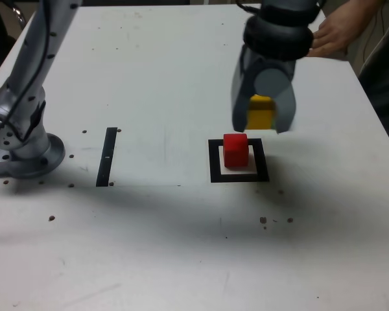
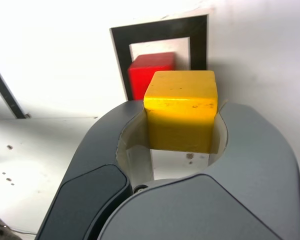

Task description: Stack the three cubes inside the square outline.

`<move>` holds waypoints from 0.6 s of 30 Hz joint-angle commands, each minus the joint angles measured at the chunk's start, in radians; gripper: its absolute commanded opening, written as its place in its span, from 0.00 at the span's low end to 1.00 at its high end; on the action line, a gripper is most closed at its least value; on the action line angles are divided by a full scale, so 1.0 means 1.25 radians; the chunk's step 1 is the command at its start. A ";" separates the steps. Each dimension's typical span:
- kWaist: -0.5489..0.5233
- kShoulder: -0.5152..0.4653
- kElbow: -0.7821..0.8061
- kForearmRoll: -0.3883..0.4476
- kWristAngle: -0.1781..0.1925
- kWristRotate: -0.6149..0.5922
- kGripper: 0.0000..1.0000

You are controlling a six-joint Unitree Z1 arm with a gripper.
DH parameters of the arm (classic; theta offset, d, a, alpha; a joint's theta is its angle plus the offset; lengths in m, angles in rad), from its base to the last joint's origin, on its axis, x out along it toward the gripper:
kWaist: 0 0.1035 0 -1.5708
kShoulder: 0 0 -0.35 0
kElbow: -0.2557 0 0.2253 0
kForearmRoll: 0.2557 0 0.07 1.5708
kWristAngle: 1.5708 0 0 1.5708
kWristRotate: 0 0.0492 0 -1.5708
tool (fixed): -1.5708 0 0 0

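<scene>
A red cube (image 1: 235, 149) (image 2: 151, 75) sits inside the square outline (image 1: 214, 162) (image 2: 198, 35), a thick black border with a white centre. My gripper (image 1: 262, 116) (image 2: 180, 117) hangs a little above the table, just behind and to the exterior view's right of the outline, shut on a yellow cube (image 1: 260, 112) (image 2: 180, 110). The wrist view shows the yellow cube pinched between both fingers, in front of the red one. No green cube shows in either view.
A thin black strip (image 1: 107, 156) (image 2: 5, 90) lies to the exterior view's left of the outline. The arm's base (image 1: 23, 152) stands at the table's left. A person's hand (image 1: 340, 29) rests on the far right of the table.
</scene>
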 commanded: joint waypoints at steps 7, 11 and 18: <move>-0.012 -0.048 0.090 -0.005 -0.012 -0.012 0.22; -0.013 -0.049 0.111 -0.017 -0.017 -0.013 0.22; -0.013 -0.040 0.125 -0.036 -0.024 -0.012 0.22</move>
